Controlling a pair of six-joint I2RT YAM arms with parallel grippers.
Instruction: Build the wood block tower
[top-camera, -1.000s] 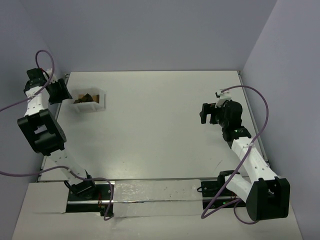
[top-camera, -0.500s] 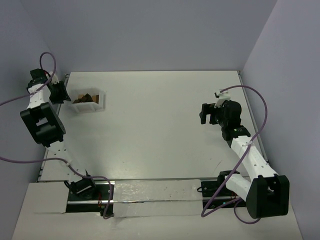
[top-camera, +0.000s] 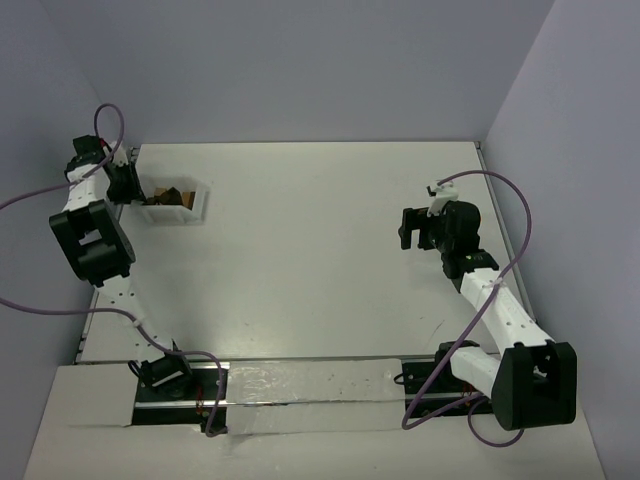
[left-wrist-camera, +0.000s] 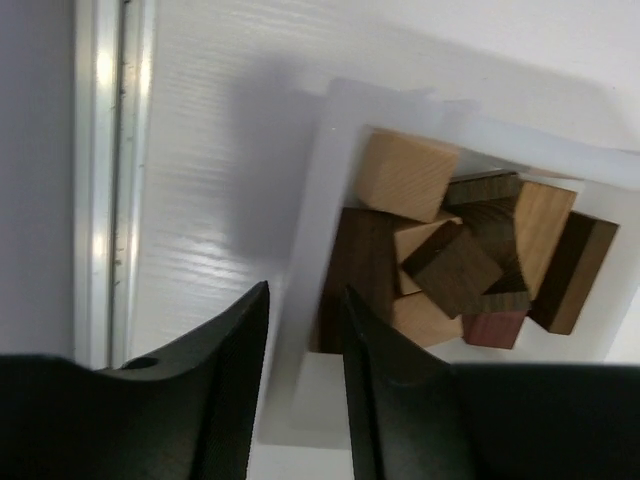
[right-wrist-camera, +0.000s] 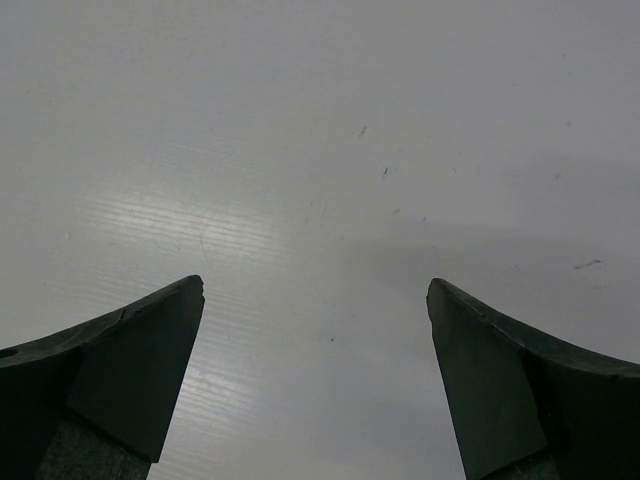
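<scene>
The white table (top-camera: 330, 260) carries one small clear plastic container (top-camera: 182, 214), set near its far left corner.

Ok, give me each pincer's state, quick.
Left pincer: straddles the container wall, grip cannot be told.
Right pincer: open, holding nothing.

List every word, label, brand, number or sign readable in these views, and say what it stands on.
None: no readable text shows in any view. The wood blocks, the clear container and the table show no lettering, numbers or signs.
</scene>
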